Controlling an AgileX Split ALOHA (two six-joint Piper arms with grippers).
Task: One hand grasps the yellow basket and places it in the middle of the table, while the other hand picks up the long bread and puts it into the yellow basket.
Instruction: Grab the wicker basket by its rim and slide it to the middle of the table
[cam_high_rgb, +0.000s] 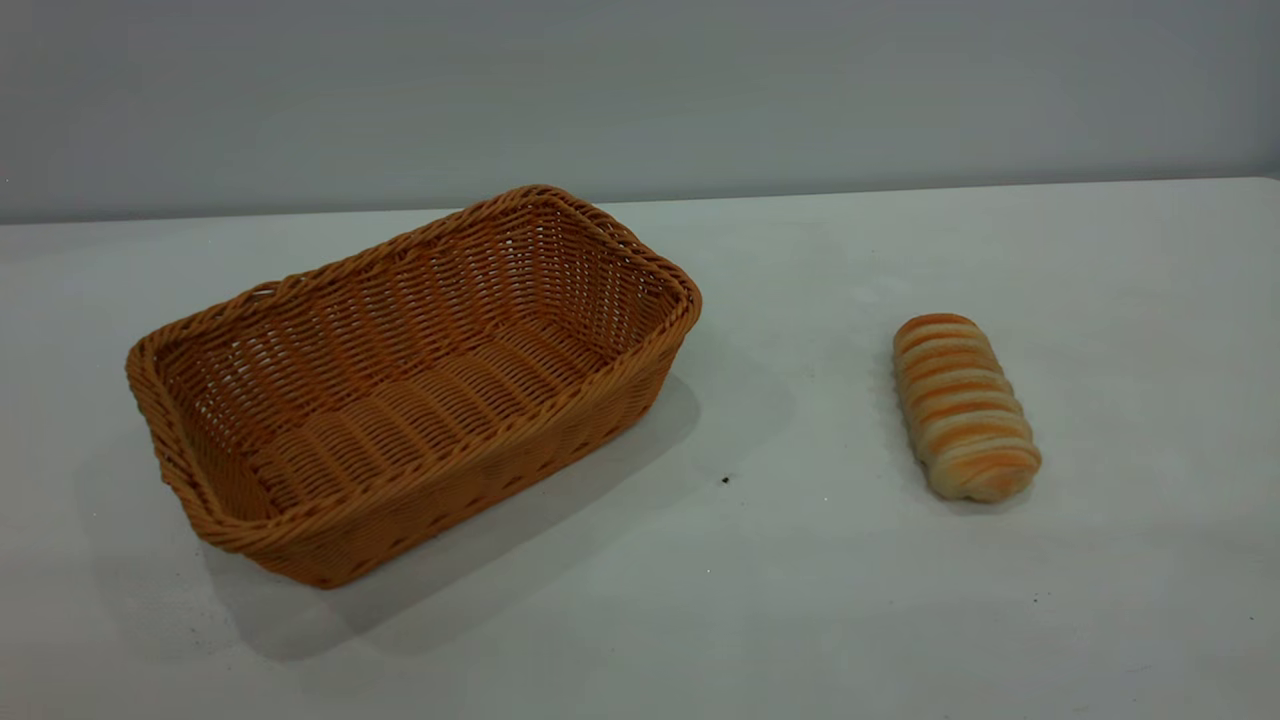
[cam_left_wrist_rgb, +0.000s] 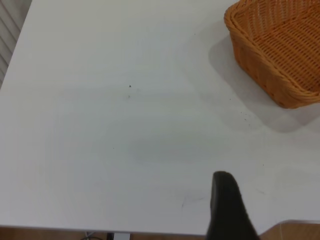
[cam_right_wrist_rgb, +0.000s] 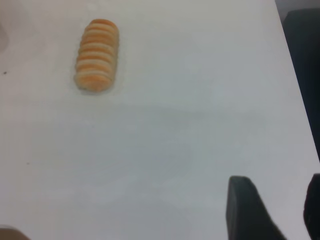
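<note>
The yellow basket (cam_high_rgb: 415, 385) sits left of centre on the white worktop (cam_high_rgb: 800, 600), empty. The long bread (cam_high_rgb: 964, 405) lies well apart to its right. No writing shows on either. Right end effector (cam_right_wrist_rgb: 274, 212) spread, over bare worktop; left end effector (cam_left_wrist_rgb: 227, 205): cannot tell.

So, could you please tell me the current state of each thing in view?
Basket: upright, empty, left of the table's middle, untouched.
Bread: lying flat on the table, right of the basket, apart from it.
Left tool: off the basket, holding nothing.
Right tool: open, empty, off the bread.
</note>
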